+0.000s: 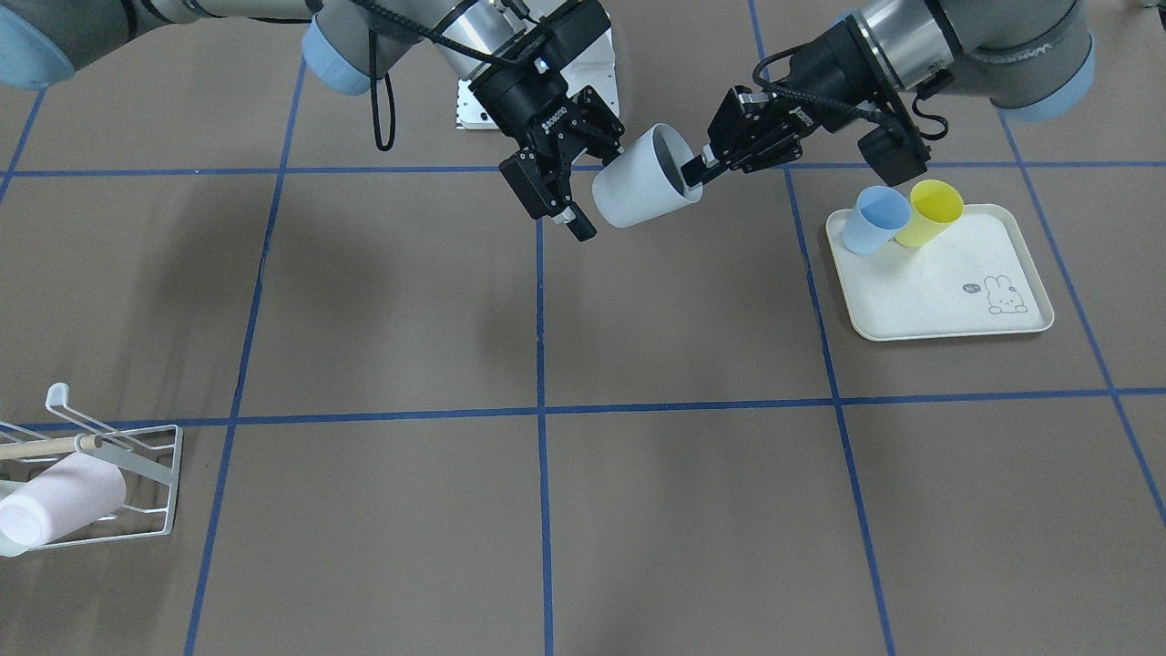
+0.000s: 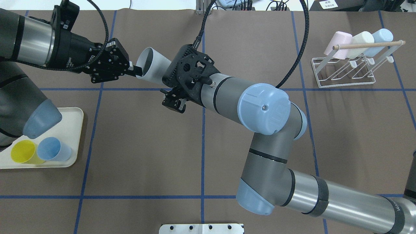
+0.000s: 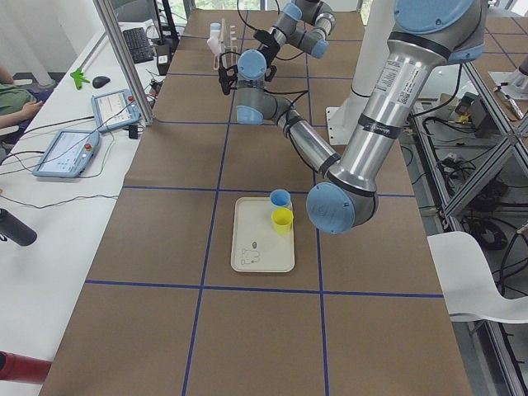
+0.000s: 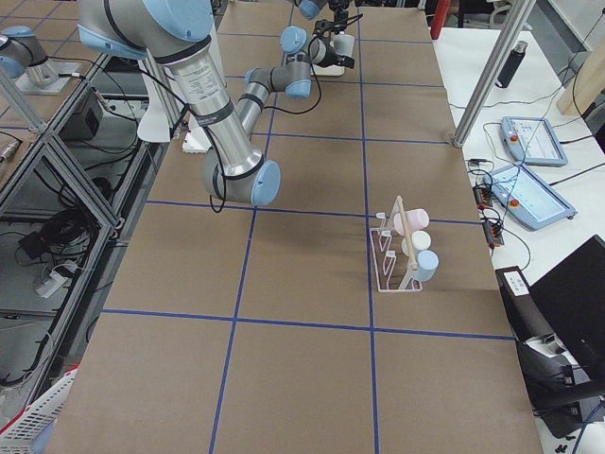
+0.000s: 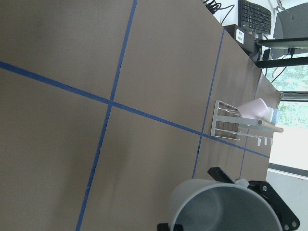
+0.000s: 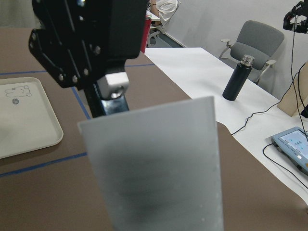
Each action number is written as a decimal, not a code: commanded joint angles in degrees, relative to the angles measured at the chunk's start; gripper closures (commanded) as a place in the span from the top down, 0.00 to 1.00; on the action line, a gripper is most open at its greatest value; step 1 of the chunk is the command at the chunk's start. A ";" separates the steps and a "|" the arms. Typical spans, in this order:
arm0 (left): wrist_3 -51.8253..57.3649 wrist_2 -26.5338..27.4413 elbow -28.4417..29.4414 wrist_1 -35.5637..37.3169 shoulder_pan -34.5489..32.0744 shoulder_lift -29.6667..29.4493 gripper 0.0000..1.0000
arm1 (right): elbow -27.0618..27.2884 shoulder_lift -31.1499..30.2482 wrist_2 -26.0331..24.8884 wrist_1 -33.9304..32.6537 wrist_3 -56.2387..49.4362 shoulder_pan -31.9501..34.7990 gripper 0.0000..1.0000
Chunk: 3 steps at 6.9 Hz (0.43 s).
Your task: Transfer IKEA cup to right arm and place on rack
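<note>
The grey-white IKEA cup [image 1: 647, 182] hangs tilted in mid-air over the far middle of the table. My left gripper [image 1: 698, 171] is shut on its rim, one finger inside the mouth. The right arm's gripper [image 1: 597, 179] stands open at the cup's base end, one finger on either side of the cup wall. From overhead, the cup [image 2: 150, 65] lies between the left gripper [image 2: 135, 71] and the right arm's wrist. The cup wall [image 6: 159, 168] fills only the lower middle of the right wrist view. The white wire rack [image 2: 344, 73] with its dowel stands at the table's right end and holds three cups.
A cream tray [image 1: 947, 314] with a rabbit drawing holds a blue cup [image 1: 876, 219] and a yellow cup [image 1: 931, 211] on the robot's left side. Pink, white and blue cups hang on the rack [image 4: 397, 255]. A metal base plate [image 2: 201, 228] lies at the near edge.
</note>
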 commanded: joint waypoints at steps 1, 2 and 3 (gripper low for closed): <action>0.32 0.00 0.09 -0.03 0.28 -0.17 0.00 | 0.05 0.17 -0.48 0.00 -1.80 -0.04 0.99; 0.32 0.00 0.44 -0.03 0.37 -0.87 0.00 | 0.05 0.17 -0.48 0.00 -3.12 -0.04 0.99; 0.32 0.00 0.53 0.06 0.37 -1.23 0.00 | -0.13 0.08 -0.57 1.57 -3.39 -0.13 0.99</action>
